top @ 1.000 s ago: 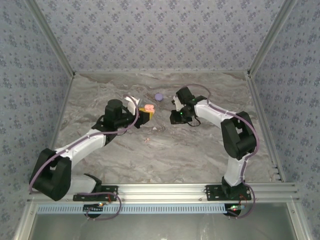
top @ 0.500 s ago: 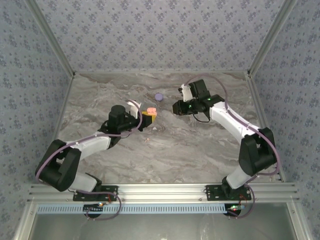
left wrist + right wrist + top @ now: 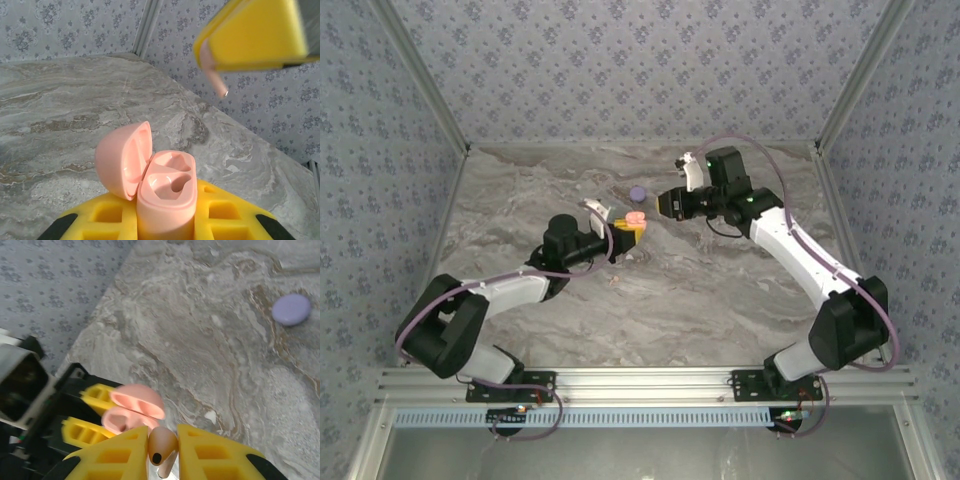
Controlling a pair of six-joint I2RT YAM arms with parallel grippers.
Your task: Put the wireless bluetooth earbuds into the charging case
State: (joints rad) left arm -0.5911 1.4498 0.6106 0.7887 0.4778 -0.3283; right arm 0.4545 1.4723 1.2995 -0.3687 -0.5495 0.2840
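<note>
A salmon-pink charging case [image 3: 165, 197] stands upright with its lid [image 3: 122, 160] swung open, showing two hollow wells. My left gripper [image 3: 165, 222] is shut on its lower body between yellow padded fingers. From above, the case [image 3: 635, 217] sits at the table's middle, with the left gripper [image 3: 625, 232] just left of it. My right gripper [image 3: 162, 452] is shut on a pale pink earbud [image 3: 162, 441], stem pointing down. It hovers a little above and to the right of the open case [image 3: 131, 410]. The earbud's stem [image 3: 216, 81] hangs under the right gripper's yellow finger [image 3: 255, 32].
A lavender disc [image 3: 638, 192] lies on the marble table just beyond the two grippers, and it is the same lavender disc [image 3: 291, 309] at the right wrist view's upper right. A tiny pale speck [image 3: 615, 279] lies on the table [image 3: 720, 290] near the left forearm. Patterned walls enclose the table.
The right arm stretched out and carried its gripper, with the earbud, up and left toward the case. The left gripper moved the open case slightly to the right.
</note>
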